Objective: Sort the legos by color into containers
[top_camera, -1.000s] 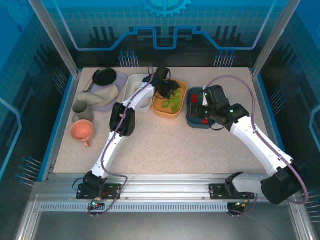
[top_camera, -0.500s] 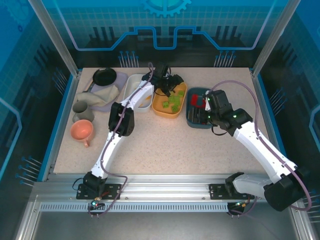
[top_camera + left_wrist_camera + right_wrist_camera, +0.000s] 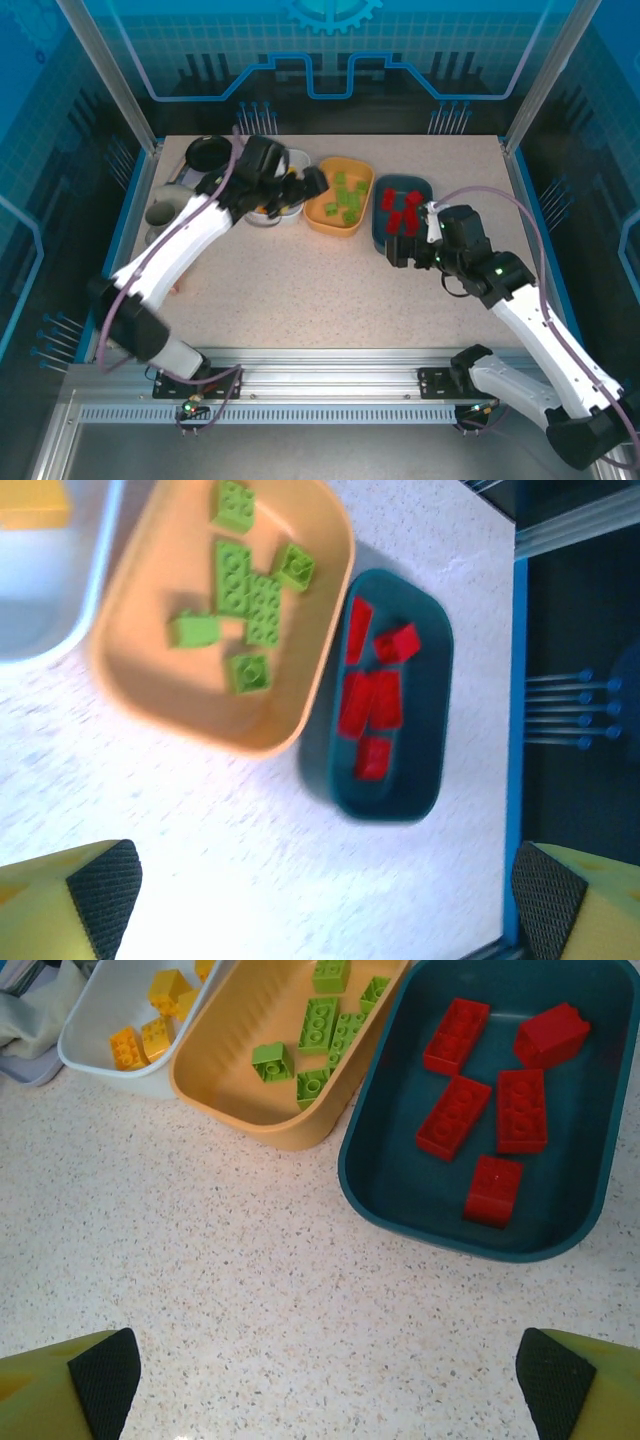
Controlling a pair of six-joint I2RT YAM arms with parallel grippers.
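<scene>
The left arm (image 3: 180,240) covers much of the white dish (image 3: 283,216) from above; the left wrist view is blurred

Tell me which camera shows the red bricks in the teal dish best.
Right wrist: all five red bricks lie close and sharp in the teal dish, studs visible. The left wrist view shows them smaller and blurred; the top external view shows them as tiny red patches.

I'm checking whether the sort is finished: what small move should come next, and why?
Probably just withdraw the left tool and the right tool, which stand open and hold nothing: the red studded plastic bricks lie in the dark teal dish, the light green bricks in the orange dish, the orange-yellow bricks in the white dish.
</scene>
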